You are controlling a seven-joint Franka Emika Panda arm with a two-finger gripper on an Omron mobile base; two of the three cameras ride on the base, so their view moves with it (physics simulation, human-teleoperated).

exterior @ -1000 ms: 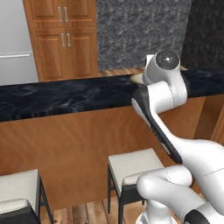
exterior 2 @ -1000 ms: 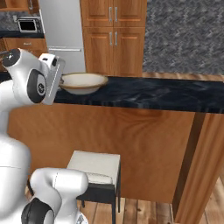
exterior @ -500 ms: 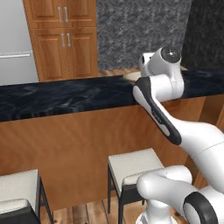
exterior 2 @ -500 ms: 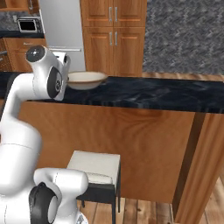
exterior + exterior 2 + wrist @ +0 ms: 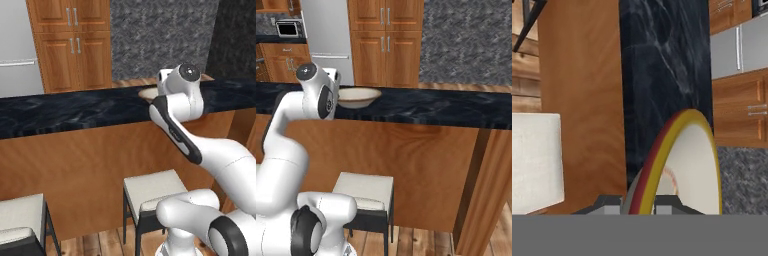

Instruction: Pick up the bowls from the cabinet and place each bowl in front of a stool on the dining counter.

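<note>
The shallow cream-beige bowl [image 5: 358,96] sat over the black marble top of the dining counter [image 5: 431,107], near the counter's far edge and straight across from the stool [image 5: 363,192] that stood against the counter's wood side panel. Whether the bowl's base rested on the marble or hung just clear of it could not be determined. In the left base view only a sliver of the bowl [image 5: 148,93] was visible on the counter [image 5: 65,112], the rest hidden behind the arm's wrist. In the hand view the bowl's [image 5: 684,165] yellow-and-red banded rim ran edge-on up from the bottom of the frame, with the pale interior to one side of it.

The gripper [image 5: 641,204] was narrowed onto that rim, one grey fingertip [image 5: 609,202] on the outside of the bowl and the other on the inside, holding the bowl by its edge. The counter's marble [image 5: 662,75] lay behind the bowl, with the wood panel beside it and the cream seat of the stool [image 5: 534,160] beyond the panel.

A second cream stool [image 5: 20,220] stood along the same side of the counter, well apart from the first [image 5: 150,190]. Beyond the counter stood tall wood cupboards with silver handles [image 5: 386,42] and a grey refrigerator [image 5: 326,40].
</note>
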